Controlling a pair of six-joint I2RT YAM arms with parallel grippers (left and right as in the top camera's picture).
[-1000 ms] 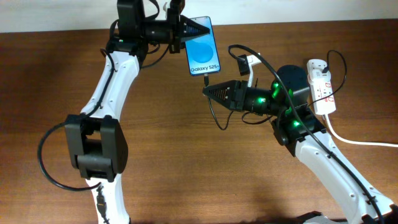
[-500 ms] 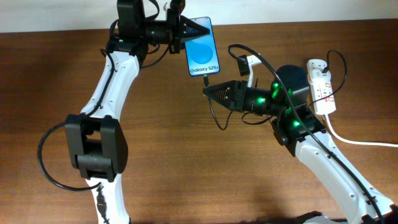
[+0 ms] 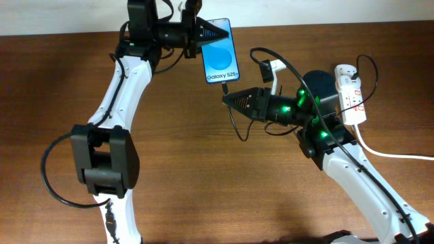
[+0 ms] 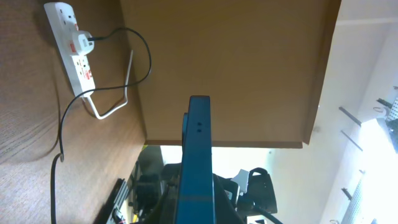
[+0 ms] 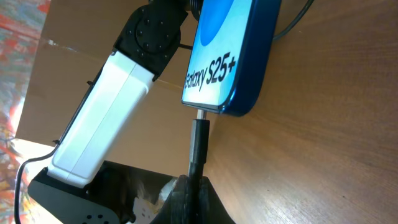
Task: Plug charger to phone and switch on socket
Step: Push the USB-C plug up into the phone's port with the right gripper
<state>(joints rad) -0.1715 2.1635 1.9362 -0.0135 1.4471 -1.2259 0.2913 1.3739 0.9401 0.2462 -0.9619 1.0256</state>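
While left tool [image 3: 215, 30] clamps phone [image 3: 222, 57], right tool [image 3: 229, 100] pinches charger [image 5: 199, 143] — tip touching phone's edge.

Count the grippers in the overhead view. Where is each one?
2. The left gripper is at the top, clamped on the phone; the right gripper sits just below the phone, gripping the charger.

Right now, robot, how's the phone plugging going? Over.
Left gripper shut on phone. Right gripper shut on charger, tip at phone's port. Nothing blocking.
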